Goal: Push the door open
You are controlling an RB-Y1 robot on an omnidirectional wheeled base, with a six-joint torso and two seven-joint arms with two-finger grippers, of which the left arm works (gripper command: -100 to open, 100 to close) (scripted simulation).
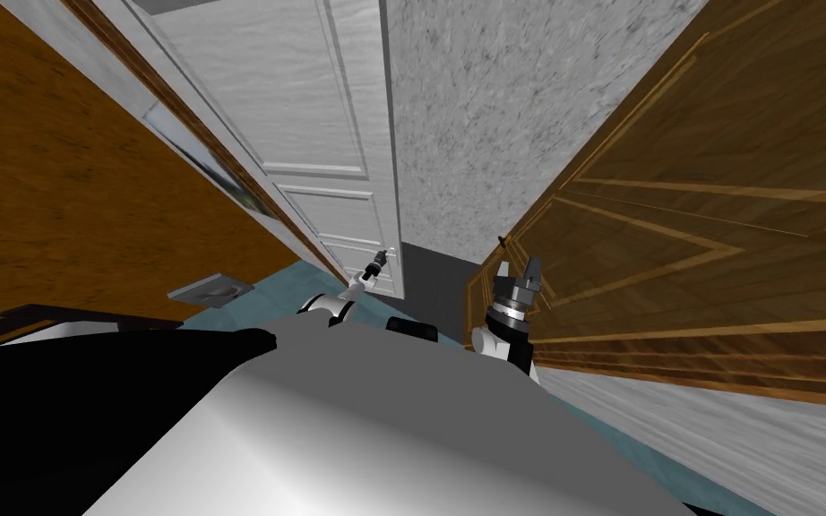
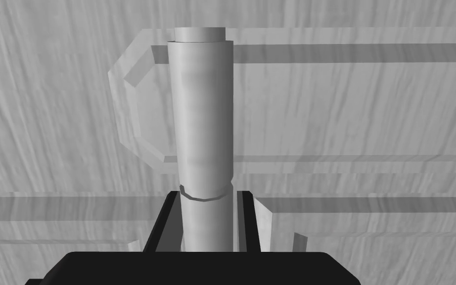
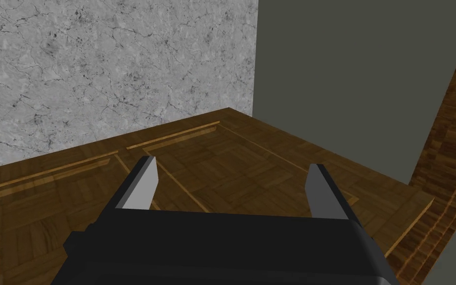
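A white panelled door (image 1: 313, 107) stands ahead, slightly left. My left arm reaches out to the door's lower edge, where the left gripper (image 1: 377, 264) meets the handle (image 1: 388, 254). In the left wrist view the grey cylindrical handle (image 2: 202, 109) runs in front of a long moulded panel of the door (image 2: 370, 123), down between the fingers, and the left gripper (image 2: 206, 195) is shut on it. My right gripper (image 1: 520, 269) hovers open and empty beside a brown wooden door (image 1: 716, 251). The right wrist view shows that gripper (image 3: 232, 168) over the same brown panel (image 3: 197, 148).
A mottled grey wall (image 1: 492, 107) stands just right of the white door, with a dark gap (image 1: 434, 278) below it. A brown wall (image 1: 62, 197) with a picture beside it closes the left side. A small grey plate (image 1: 210, 288) lies on the teal floor (image 1: 268, 291).
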